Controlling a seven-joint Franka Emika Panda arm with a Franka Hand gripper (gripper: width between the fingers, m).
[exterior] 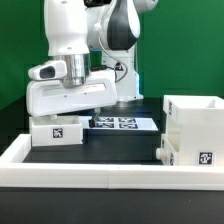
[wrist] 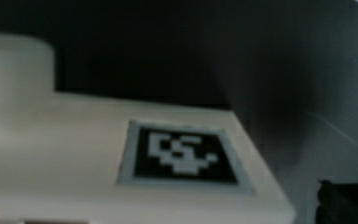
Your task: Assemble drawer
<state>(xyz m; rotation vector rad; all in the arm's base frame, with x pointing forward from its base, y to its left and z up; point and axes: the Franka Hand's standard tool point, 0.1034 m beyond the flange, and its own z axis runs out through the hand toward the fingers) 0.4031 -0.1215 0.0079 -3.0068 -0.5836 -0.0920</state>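
A small white tray [exterior: 57, 130] with a square tag sits on the black table at the exterior view's left. My gripper [exterior: 62, 116] is lowered straight onto it, and its white hand hides one of the fingers. In the wrist view the tray [wrist: 87, 140] fills the lower left of the picture, blurred and very close, with its tag [wrist: 181, 153] in the middle. One dark fingertip [wrist: 345, 203] shows beside the tray's edge. The tall white shell [exterior: 195, 118] stands at the exterior view's right, with a second tagged white part [exterior: 192, 153] at its foot.
The marker board [exterior: 122, 123] lies flat behind the tray, between it and the shell. A long low white rail [exterior: 100, 176] runs along the table's front edge and up the exterior view's left side. The arm's base stands at the back.
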